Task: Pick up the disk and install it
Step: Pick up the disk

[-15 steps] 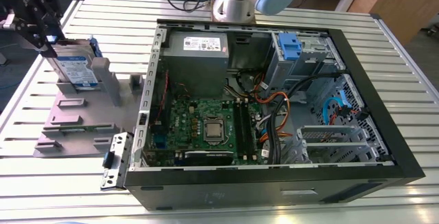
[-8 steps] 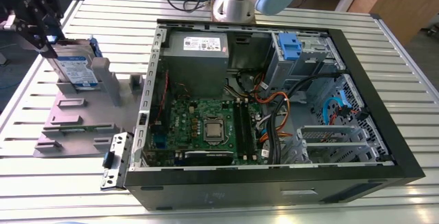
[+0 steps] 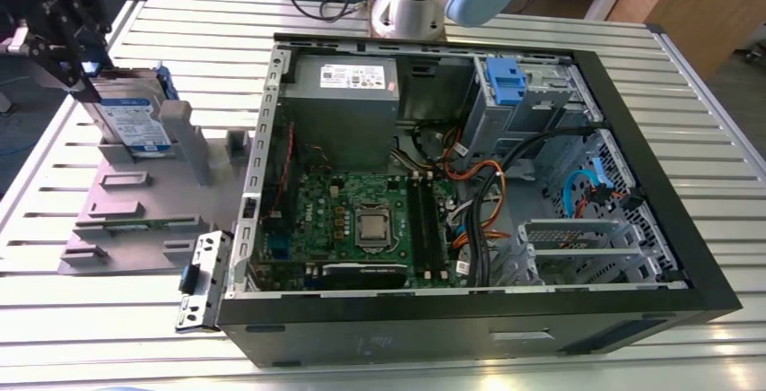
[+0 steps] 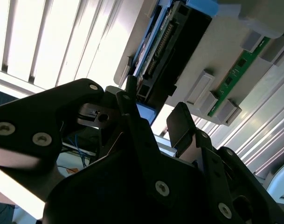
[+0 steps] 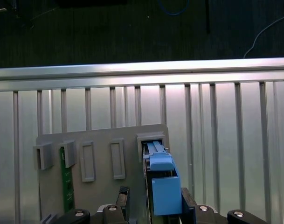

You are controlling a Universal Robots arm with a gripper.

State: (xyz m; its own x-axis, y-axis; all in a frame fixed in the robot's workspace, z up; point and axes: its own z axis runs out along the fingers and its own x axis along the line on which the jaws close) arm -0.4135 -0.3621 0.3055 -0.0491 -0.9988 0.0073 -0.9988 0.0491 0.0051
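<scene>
Pincer (image 5: 154,193) open, its jaws astride the upper end of the disk (image 5: 161,163). The disk stands on edge in a slot of the grey holder (image 5: 100,140) on the slatted counter (image 5: 216,140). A gap shows at one jaw; whether the other already touches cannot be settled. As a load, the disk is judged stiff, dense and smooth-faced, so apt to slip, and sensitive to knocks. The hold belongs across its two broad faces, clear of the connector edge (image 4: 162,49). The first wrist view gives the blue rail (image 5: 164,186) end-on and a green circuit board (image 5: 65,175) in a neighbouring slot. The second wrist view gives the connector edge. The exterior view adds the label (image 3: 134,126) and, well apart toward the exterior view's right, the open computer case (image 3: 479,194).
</scene>
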